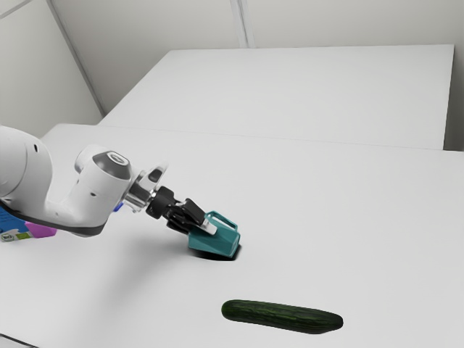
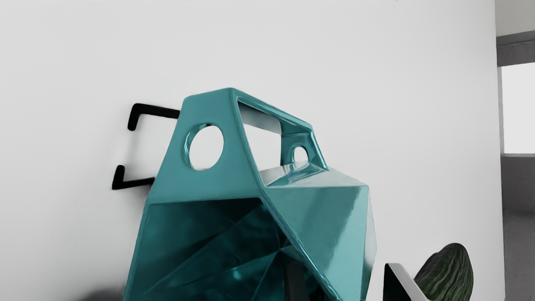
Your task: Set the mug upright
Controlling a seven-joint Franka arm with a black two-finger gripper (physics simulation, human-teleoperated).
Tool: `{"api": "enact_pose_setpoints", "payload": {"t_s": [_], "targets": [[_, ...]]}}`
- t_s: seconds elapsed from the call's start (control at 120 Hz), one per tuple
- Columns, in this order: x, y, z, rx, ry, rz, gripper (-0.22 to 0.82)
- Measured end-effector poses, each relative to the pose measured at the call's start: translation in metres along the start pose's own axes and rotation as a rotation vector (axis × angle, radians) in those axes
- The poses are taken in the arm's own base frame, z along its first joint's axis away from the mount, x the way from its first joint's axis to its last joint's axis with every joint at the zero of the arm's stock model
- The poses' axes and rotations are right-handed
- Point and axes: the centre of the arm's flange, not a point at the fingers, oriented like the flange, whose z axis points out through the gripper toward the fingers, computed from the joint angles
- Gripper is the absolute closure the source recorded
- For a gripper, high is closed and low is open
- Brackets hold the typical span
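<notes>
The teal mug [image 1: 225, 243] lies on its side in the exterior view, with its handle on top and its mouth toward the arm. My gripper [image 1: 207, 226] is at the mouth end, low over the table. In the wrist view the mug [image 2: 322, 217] shows its dark hollow and the handle above it. The gripper [image 2: 345, 278] straddles the mug's side wall: one dark finger [image 2: 296, 282] stands inside the mouth, the other outside with a gap to the wall. It is open. The inner finger's lower part is cut off by the picture's bottom edge.
A dark green cucumber [image 1: 283, 317] lies on the white table [image 1: 348, 217], nearer the exterior view's bottom edge than the mug. A blue box [image 1: 10, 223] and a magenta object [image 1: 40, 230] are at the exterior view's left, partly behind the arm. Black angled marks [image 2: 152, 110] show beyond the mug.
</notes>
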Motion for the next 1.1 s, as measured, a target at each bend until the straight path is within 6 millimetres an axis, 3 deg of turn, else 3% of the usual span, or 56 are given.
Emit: {"api": "enact_pose_setpoints", "payload": {"t_s": [0.3,0.525,0.733,0.908,1.1], "targets": [[0.004,0.009,-0.003,-0.004,0.01,0.043,0.71],[0.006,0.019,-0.007,-0.004,0.02,0.075,0.77],[0.022,0.038,-0.022,0.022,0.037,0.149,0.78],[0.05,0.063,-0.045,0.161,-0.03,0.285,0.78],[0.056,0.084,-0.063,0.394,-0.155,0.411,0.78]]}}
